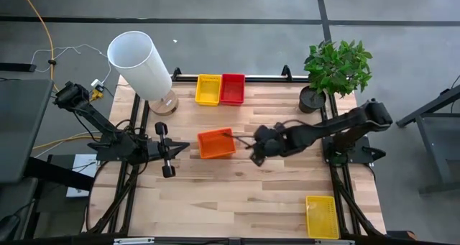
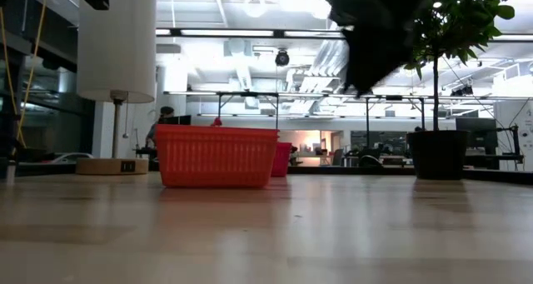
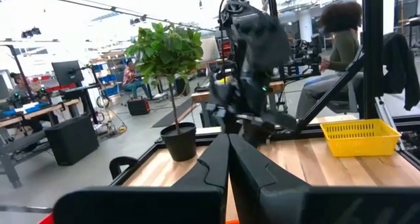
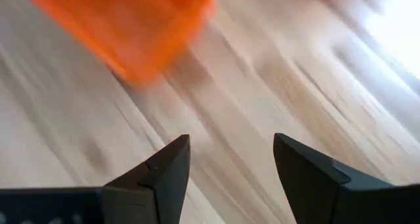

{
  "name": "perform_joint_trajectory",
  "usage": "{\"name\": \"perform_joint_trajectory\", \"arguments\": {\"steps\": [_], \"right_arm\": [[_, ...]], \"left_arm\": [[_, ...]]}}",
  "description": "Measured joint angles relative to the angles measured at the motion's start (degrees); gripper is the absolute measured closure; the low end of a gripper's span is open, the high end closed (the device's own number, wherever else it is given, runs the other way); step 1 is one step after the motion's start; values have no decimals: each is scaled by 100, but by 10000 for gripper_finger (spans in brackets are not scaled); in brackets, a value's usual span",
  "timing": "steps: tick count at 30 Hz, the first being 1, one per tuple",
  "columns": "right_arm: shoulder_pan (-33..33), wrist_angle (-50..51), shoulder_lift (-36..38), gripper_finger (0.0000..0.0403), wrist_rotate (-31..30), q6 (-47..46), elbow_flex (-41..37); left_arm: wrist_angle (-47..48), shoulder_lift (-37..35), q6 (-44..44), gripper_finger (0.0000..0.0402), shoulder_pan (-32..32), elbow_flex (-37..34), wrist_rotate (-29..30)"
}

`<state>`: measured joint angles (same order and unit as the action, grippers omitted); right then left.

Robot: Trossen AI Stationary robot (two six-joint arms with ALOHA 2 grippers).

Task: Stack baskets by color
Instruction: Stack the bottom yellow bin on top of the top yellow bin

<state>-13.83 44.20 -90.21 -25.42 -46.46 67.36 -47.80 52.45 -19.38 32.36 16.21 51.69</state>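
Orange basket (image 1: 215, 143) sits at centre of the high view on the wooden table (image 1: 244, 195), its long axis running left-right across the frame, slightly tilted. Nothing holds it.

Right gripper (image 1: 253, 156) is at the basket's upper-right side, a fingertip reaching over its edge in the high view; fingers spread wide with only bare wood between them in the right wrist view, where the basket (image 4: 125, 27) shows blurred at upper left, ahead of the fingers (image 4: 164, 168) and off to one side.

Left gripper (image 1: 167, 149) waits just left of the basket, fingers pressed together, nothing in them.

Other baskets: a yellow basket (image 1: 208, 89) and a red basket (image 1: 232, 88) side by side, touching, at upper centre near the far edge; a second yellow basket (image 1: 321, 216) alone at lower right, well apart from its match.

Judgement: the two yellow ones are the pair that needs bringing together. The lower-right one lies on the right arm's side, so that arm is the nearer; its long axis runs top-to-bottom in the frame.

Also present: white cylinder (image 1: 140, 62), potted plant (image 1: 334, 69).
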Motion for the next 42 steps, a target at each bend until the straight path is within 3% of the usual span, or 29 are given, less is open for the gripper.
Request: {"name": "perform_joint_trajectory", "arguments": {"steps": [5,11,16,24,31,42], "right_arm": [[-443,529,0,196,421,-96,-521],[-1026,371,0,196,1725,194,-1101],[-1534,974,0,196,2677,10,-872],[-2619,2308,0,196,3209,-258,-489],[-3351,2067,-5,196,3553,-730,-602],[-3588,1523,-246,198,3639,-873,-748]], "left_arm": [[5,2,208,402,0,0,-3],[5,2,429,402,-2,0,-3],[5,2,425,402,-8,0,-3],[3,2,425,402,-9,0,-4],[-2,2,400,402,-9,0,-5],[-6,2,372,402,-9,-2,-5]]}}
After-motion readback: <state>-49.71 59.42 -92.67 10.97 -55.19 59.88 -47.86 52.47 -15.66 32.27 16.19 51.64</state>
